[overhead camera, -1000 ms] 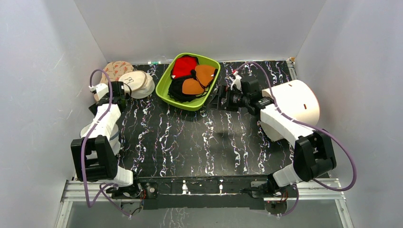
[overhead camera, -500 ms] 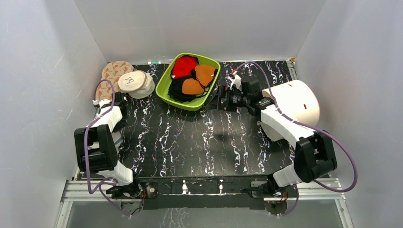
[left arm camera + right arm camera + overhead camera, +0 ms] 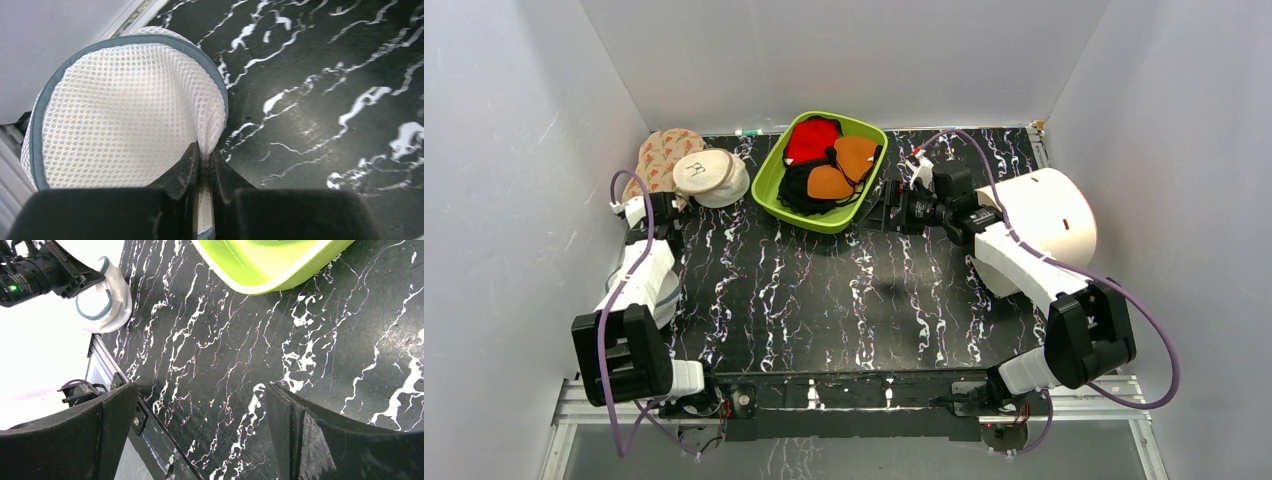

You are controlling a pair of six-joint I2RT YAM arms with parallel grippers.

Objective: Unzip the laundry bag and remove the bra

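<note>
Evidently the opening step is in hand: the left end effector (image 3: pixel 204 161) is pinched shut on a fold of mesh at the right edge of the laundry bag (image 3: pixel 125 110), just inside its grey zipper line (image 3: pixel 223 97). The bag lies at the left edge of the table (image 3: pixel 824 300), toward the near side, and looks zipped. The bra appears in no view and is presumably inside.

The right end effector (image 3: pixel 200 390) stands wide and holds nothing, well apart from the bag and beside the green bin (image 3: pixel 767 190). Next it likely has to cross over, find the zipper pull, which no view shows, and draw it round the rim while the left anchors the bag.

Only the left wrist view shows the pinch up close. From above, the left arm (image 3: pixel 639 270) covers most of the bag. The right wrist view shows both from across the table.
</note>
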